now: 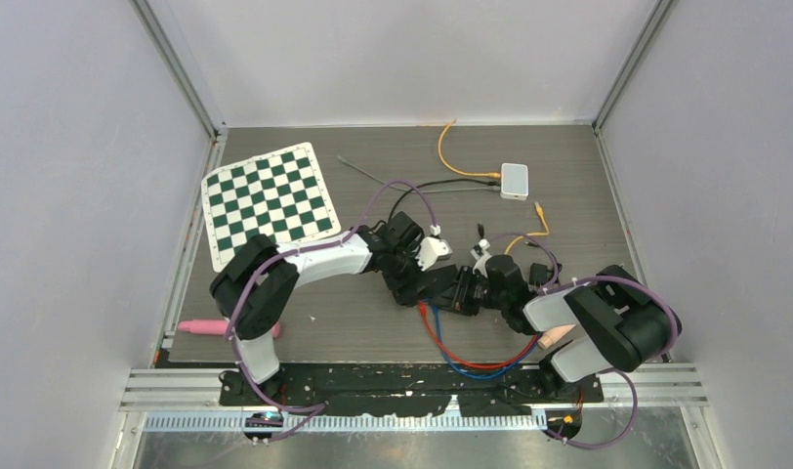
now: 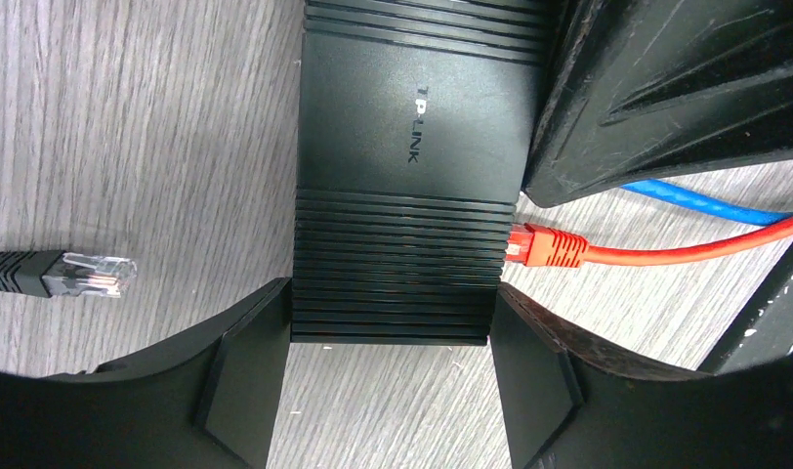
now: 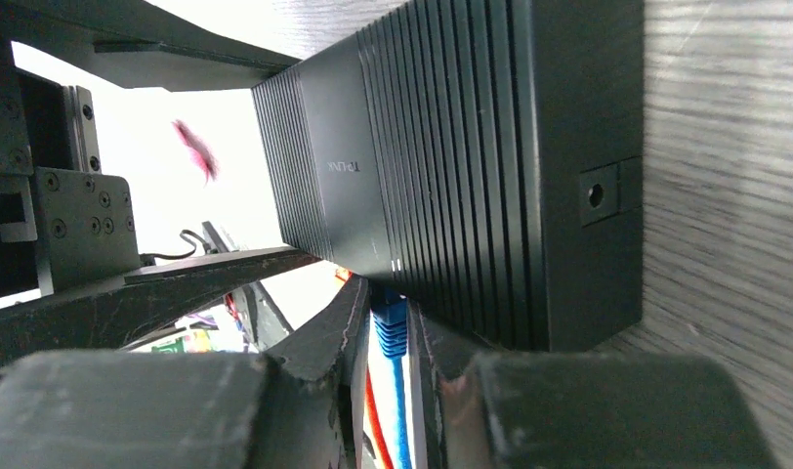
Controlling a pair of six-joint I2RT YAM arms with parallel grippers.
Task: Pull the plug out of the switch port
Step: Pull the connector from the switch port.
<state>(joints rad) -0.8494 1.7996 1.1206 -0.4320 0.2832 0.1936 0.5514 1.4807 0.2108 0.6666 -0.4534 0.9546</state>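
The black TP-LINK switch (image 2: 402,166) lies flat on the table between both arms, and also shows in the top view (image 1: 449,286). My left gripper (image 2: 393,327) is shut on the switch's near end, one pad against each side. A red plug (image 2: 547,244) sits in a port on the switch's right side. A blue plug (image 3: 391,324) sits in the port beside it. My right gripper (image 3: 391,311) is shut on the blue plug, close against the switch (image 3: 451,166). The blue cable (image 2: 705,201) runs out from behind the right finger.
A loose black cable end with a clear plug (image 2: 75,274) lies left of the switch. Red and blue cables (image 1: 456,352) loop toward the near edge. A white box (image 1: 514,180) with orange cables sits at the back. There is a checkerboard (image 1: 266,200) at left and a pink object (image 1: 205,327) at front left.
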